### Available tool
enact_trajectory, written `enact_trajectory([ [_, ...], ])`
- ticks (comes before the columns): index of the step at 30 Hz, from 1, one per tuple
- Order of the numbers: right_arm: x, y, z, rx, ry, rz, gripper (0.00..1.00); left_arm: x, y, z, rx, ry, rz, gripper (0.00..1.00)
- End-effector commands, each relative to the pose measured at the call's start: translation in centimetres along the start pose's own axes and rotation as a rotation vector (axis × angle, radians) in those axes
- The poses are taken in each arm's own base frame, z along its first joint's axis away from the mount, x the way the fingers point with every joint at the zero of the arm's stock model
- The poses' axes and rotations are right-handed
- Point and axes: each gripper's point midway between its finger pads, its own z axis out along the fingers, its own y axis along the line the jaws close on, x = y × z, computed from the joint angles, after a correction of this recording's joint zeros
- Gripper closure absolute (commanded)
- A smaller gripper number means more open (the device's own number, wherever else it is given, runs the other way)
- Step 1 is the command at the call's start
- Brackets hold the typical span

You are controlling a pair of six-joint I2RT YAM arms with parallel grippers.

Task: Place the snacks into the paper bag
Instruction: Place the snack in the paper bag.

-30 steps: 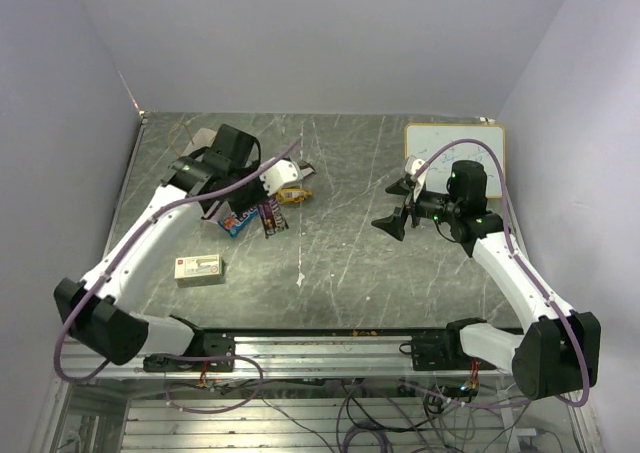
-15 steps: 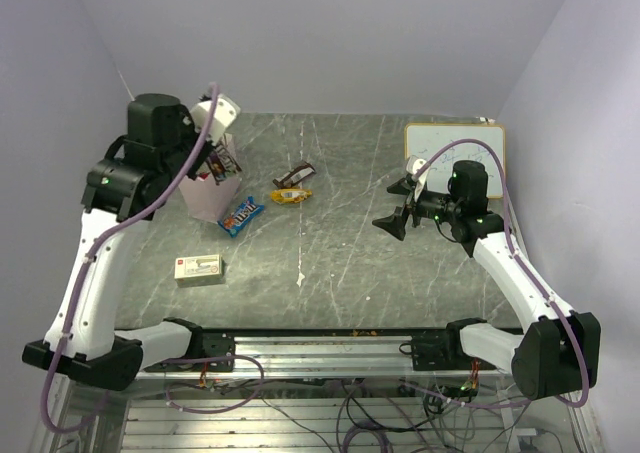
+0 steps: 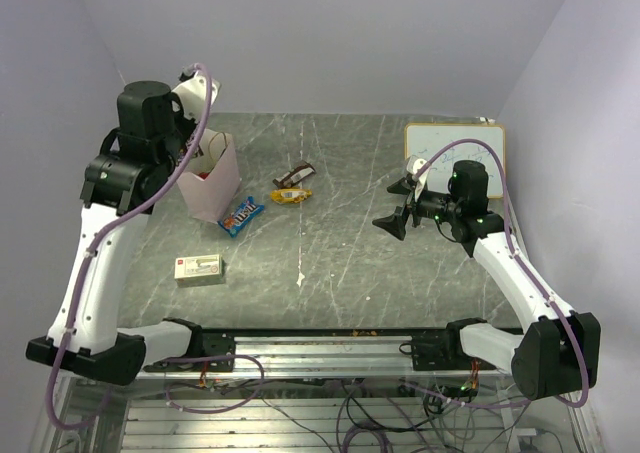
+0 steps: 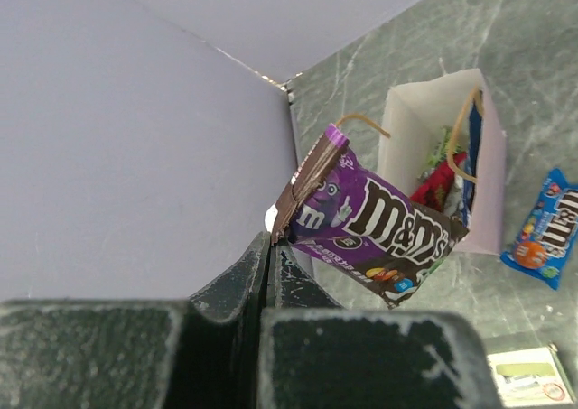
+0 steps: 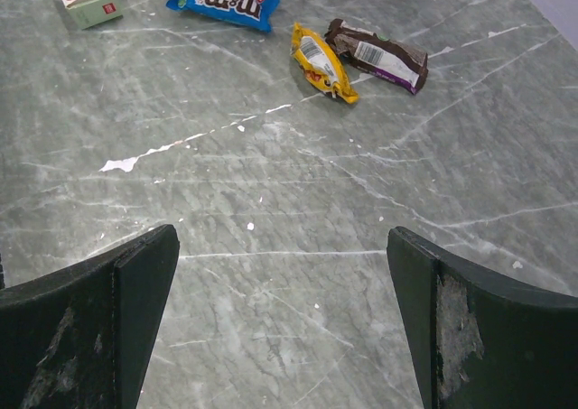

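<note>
Grey marble table (image 3: pixel 350 263), lilac walls. I'm seeing left gripper (image 4: pixel 274 246) risen clear of table, pinching purple packet (image 4: pixel 379 224) high near paper bag (image 3: pixel 215 188) mouth; drop looking next. Blue packet (image 3: pixel 242 215), yellow packet (image 3: pixel 291 196), brown bar (image 3: pixel 295 176) lying beside bag, waiting. Right gripper (image 5: pixel 282 310) idling wide, unmoved.

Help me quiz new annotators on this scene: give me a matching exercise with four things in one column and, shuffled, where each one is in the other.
Things
1. purple packet
2. blue packet
3. yellow packet
4. pale box

Places
a. on the table, closest of the four to its near edge
b. pinched in the shut left gripper, off the table
c. right beside the brown packet
d. lying by the foot of the paper bag

Pairs: 1-b, 2-d, 3-c, 4-a
</note>
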Motion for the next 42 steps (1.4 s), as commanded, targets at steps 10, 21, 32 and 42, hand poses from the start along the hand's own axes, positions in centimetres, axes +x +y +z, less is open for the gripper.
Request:
enact_trajectory([
  [10, -0.4, 0.0, -0.3, 0.001, -0.017, -0.023, 0.0, -0.8, 1.7, 6.8, -0.181, 0.112, 0.123, 0.93],
  [21, -0.5, 0.1, -0.3, -0.001, -0.021, -0.027, 0.0, 0.8, -2.8, 11.6, -0.058, 0.184, 0.154, 0.93],
  [32, -0.4, 0.2, -0.3, -0.008, -0.02, -0.022, 0.0, 4.3, -7.3, 13.4, 0.057, 0.249, 0.146, 0.93],
  [42, -0.3, 0.1, -0.2, -0.007, -0.018, -0.022, 0.0, 6.0, -8.9, 12.4, 0.12, 0.267, 0.136, 0.93],
])
